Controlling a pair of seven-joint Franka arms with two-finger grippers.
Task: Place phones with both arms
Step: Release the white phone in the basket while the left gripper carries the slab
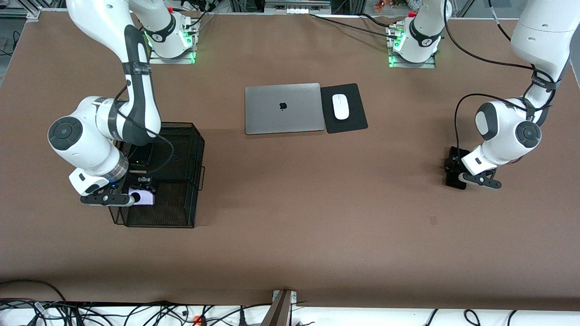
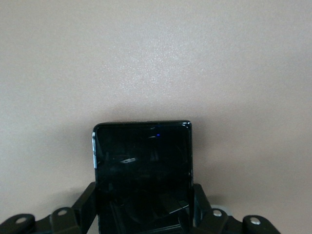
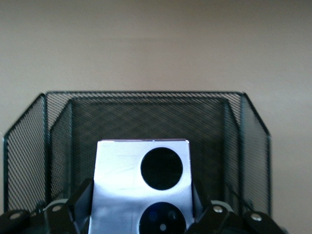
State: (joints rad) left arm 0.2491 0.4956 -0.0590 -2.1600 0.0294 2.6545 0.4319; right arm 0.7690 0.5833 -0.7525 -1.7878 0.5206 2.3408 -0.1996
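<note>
My right gripper [image 1: 140, 194] is up over the black mesh basket [image 1: 195, 158], above the part nearer the front camera. It is shut on the lilac phone [image 1: 145, 198], which is held flat with its two round black lenses up. In the right wrist view the fingers [image 3: 83, 195] press both sides of the phone [image 3: 119, 180], with the basket wall [image 3: 146, 112] ahead. Another black phone [image 1: 144, 156] lies in the basket, partly hidden by the right arm. My left gripper [image 1: 455, 174] is at table level at the left arm's end, shut on a black phone [image 1: 454, 182]. It also shows in the left wrist view [image 2: 141, 151].
A closed silver laptop [image 1: 284, 108] lies mid-table toward the robots' bases. A white mouse [image 1: 340, 107] rests on a black pad [image 1: 355, 120] beside it. Bare brown tabletop lies between the basket and the left gripper. Cables run along the front edge.
</note>
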